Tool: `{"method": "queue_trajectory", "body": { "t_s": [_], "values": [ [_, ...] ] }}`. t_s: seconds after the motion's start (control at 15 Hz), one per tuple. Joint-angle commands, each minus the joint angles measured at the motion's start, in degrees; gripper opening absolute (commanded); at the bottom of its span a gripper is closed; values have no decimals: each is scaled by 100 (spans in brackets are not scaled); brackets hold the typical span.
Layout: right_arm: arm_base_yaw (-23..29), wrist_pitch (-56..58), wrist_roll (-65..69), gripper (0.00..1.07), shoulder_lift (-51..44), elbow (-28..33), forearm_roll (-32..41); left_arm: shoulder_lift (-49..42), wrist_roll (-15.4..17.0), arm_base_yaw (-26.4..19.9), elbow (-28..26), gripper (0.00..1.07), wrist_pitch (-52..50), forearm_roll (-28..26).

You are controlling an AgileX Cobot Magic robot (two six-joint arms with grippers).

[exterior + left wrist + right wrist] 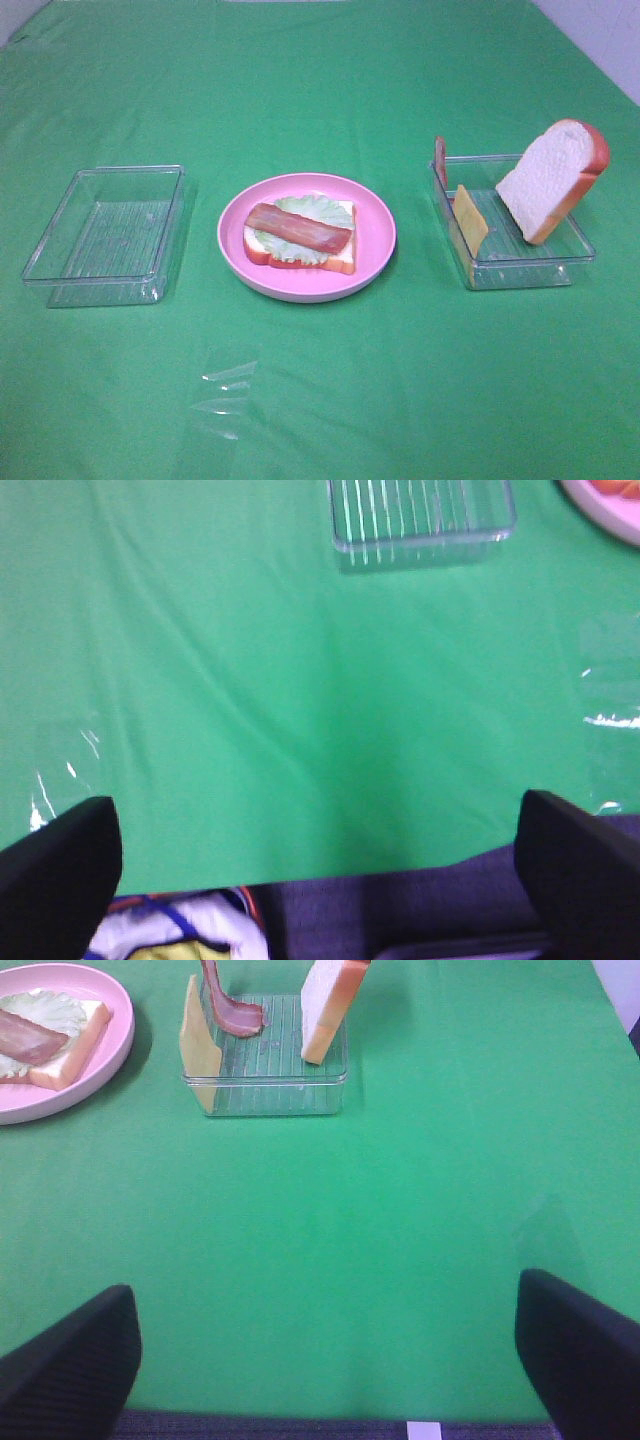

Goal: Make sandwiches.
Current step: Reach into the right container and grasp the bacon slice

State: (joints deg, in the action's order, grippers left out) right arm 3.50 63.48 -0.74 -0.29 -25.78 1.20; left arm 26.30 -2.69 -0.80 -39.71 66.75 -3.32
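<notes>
The sandwich [300, 235] was only half stacked. It sat on the pink plate [375, 250] around the middle of the table [320, 90]: one bread slice [338, 258] on the bottom, lettuce [315, 208] on that, and a bacon strip [300, 229] laid across the top.

The rest of the parts were in the clear tray [520, 270] toward the table's right edge. A cheese slice [470, 222] stood on edge against the wall nearest the plate. A second bacon strip [441, 160] was propped at the far corner on that same side. The other bread slice [553, 178] leaned upright, poking well above the rim.

A second clear tray [120, 235] lay toward the left edge, so the plate sat between the two.

The left gripper [320, 880] hung over the table's near edge, its fingers [60, 860] spread wide with just green cloth showing between them. The right gripper [325, 1360] did the same on its side, fingers [70, 1360] wide apart, gripping nothing and well apart from the tray with the parts.
</notes>
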Motion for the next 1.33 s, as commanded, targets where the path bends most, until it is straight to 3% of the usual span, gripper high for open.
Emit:
{"method": "queue_trajectory", "body": {
  "t_s": [0.07,0.4,0.53,0.6,1.33],
  "values": [
    [0,-40,-52,99,-155,-17,6,-1066,-109,11,57,100,-86,11],
    [0,-40,-52,99,-149,-17,6,-2504,-166,11,407,100,-97,17],
    [0,-40,-52,99,-149,-17,6,-2779,-6,11,693,100,-103,206],
    [0,-40,-52,99,-149,-17,6,-2785,269,11,808,100,-92,458],
    [0,-34,6,99,-34,-34,-6,-2767,453,11,1020,100,-504,613]
  ]
}}
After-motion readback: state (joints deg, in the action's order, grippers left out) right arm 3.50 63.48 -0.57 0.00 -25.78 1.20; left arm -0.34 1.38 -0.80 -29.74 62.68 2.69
